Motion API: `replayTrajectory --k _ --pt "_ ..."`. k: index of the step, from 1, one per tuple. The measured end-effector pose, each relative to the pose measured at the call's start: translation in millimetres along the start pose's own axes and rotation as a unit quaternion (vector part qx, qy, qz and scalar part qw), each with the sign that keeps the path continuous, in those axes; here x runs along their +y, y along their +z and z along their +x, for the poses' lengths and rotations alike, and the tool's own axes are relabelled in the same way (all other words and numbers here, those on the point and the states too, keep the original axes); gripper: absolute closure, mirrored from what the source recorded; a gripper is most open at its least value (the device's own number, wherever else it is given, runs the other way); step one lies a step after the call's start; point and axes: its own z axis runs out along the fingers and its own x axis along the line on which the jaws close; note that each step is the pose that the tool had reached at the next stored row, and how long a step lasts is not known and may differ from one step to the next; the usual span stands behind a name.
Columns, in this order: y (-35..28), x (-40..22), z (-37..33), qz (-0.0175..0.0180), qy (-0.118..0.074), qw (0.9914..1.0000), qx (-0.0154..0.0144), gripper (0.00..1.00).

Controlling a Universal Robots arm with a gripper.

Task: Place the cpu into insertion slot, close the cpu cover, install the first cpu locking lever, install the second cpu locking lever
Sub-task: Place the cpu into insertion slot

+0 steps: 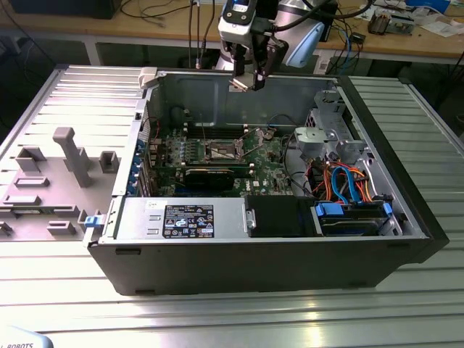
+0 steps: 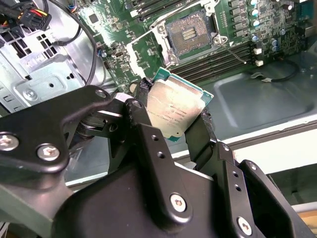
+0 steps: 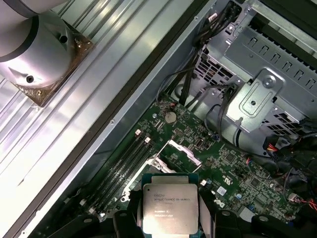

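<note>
End effector (image 2: 174, 105) is clamped on the cpu (image 3: 170, 207), held above the open computer case (image 1: 254, 254), well apart from the empty insertion slot (image 2: 190, 32). No step is judged complete; all four are left.

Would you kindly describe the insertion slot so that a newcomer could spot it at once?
Find the open computer case, then the green circuit board on its floor. Near the board's middle is the insertion slot, a square socket with a silver rim and dark centre, unlike the long narrow slots alongside it.
</note>
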Motion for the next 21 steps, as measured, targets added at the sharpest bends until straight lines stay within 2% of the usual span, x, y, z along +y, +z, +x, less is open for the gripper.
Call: replayTrajectory --k 21 --pt "0.0 0.0 0.0 -0.0002 0.009 0.99996 -0.0008 0.46"
